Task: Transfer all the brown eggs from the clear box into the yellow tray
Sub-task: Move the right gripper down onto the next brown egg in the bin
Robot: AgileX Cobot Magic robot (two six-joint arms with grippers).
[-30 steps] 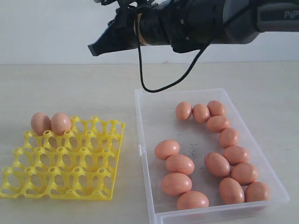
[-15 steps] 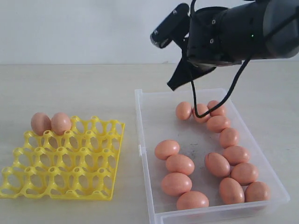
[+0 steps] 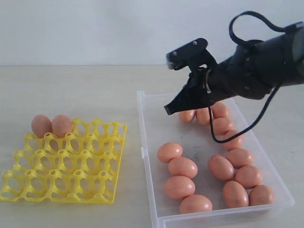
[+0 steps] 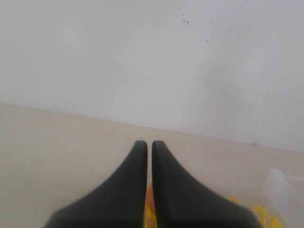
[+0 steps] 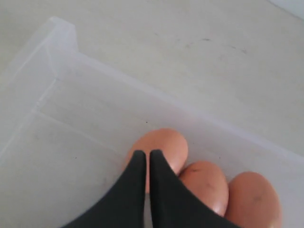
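Lowered since a moment ago, the right gripper point(image 3: 169, 109) hangs over the clear box's point(image 3: 146, 142) far end, fingers clenched and empty, above a tight row of brown eggs point(image 3: 183, 167). Two more sit in the yellow tray point(image 3: 71, 183) on the tabletop point(image 3: 71, 90). The left gripper point(image 4: 148, 143) has its fingers clenched and empty.

a pale beige worktop point(image 3: 71, 90) with a matte, faintly grained surface runs back to a plain off-white wall point(image 3: 85, 28), meeting it in a straight seam. the light is soft and even, with only weak shadows. in the left wrist view, small dark specks point(image 4: 185, 21) dot the wall.
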